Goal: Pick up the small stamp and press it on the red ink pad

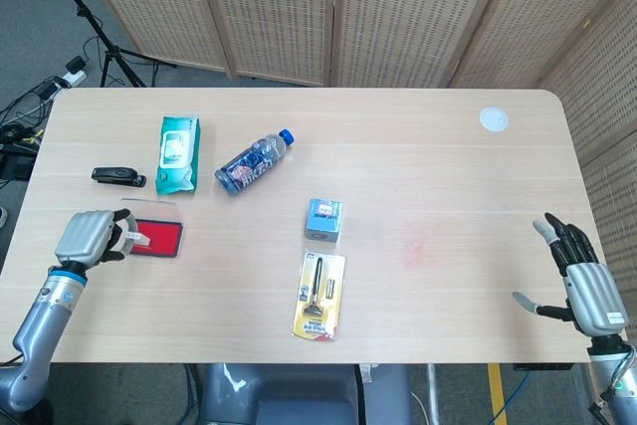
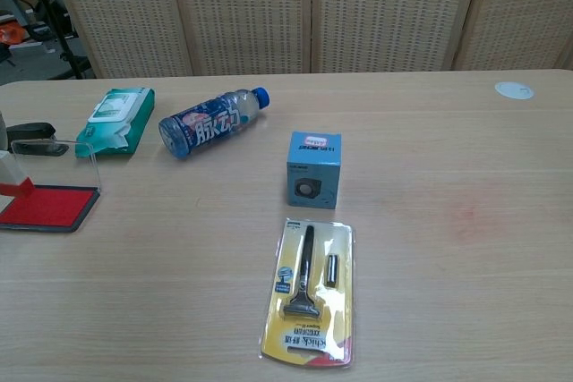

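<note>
Now my left hand point(image 1: 88, 237) grips the small red-bottomed stamp point(image 1: 134, 239) over the flat red ink pad point(image 1: 159, 239); my right hand point(image 1: 584, 289) is open.

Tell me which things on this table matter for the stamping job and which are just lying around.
Part of the job: small stamp, held by the left hand at the red ink pad.

Just lying about: wipes pack, water bottle, blue box, razor pack, black stapler, white disc. The right hand is idle.
</note>
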{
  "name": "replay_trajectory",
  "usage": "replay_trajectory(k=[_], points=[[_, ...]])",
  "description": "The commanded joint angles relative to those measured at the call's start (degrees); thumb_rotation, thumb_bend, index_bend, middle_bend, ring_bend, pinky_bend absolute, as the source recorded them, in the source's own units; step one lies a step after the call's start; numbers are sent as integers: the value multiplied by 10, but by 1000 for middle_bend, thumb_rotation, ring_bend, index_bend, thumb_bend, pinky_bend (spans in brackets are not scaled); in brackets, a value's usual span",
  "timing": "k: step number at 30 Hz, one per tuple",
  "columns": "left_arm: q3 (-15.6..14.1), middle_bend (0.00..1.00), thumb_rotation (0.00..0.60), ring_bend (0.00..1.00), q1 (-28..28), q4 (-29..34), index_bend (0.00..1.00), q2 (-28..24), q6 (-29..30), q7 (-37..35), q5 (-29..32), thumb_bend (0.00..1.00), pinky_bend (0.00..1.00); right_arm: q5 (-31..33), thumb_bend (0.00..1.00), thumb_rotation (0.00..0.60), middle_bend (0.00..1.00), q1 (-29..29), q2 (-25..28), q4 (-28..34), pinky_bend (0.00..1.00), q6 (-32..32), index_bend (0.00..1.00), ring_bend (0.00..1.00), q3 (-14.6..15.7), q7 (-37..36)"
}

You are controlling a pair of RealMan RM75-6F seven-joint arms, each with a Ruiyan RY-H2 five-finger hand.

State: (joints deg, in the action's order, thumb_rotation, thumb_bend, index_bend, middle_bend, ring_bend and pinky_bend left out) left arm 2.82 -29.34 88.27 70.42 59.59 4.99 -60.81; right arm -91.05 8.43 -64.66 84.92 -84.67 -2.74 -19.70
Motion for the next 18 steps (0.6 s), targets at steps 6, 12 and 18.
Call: replay_trajectory(k=[6,12,18], points=[[20,977,600,944,-1,-86,665,44,-26,-44,-8,397,851,2,0,600,0,2,-2,1,0,4,0,0,0,6],[29,977,600,945,-10,-108,665,67,-39,-38,-8,403,852,5,0,600,0,2,-1,0,0,7,0,0,0,2],[32,977,600,945,-11,-121,665,80,-43,-28,-5,408,852,5,0,600,0,3,-1,0,0,7,0,0,0,-1]])
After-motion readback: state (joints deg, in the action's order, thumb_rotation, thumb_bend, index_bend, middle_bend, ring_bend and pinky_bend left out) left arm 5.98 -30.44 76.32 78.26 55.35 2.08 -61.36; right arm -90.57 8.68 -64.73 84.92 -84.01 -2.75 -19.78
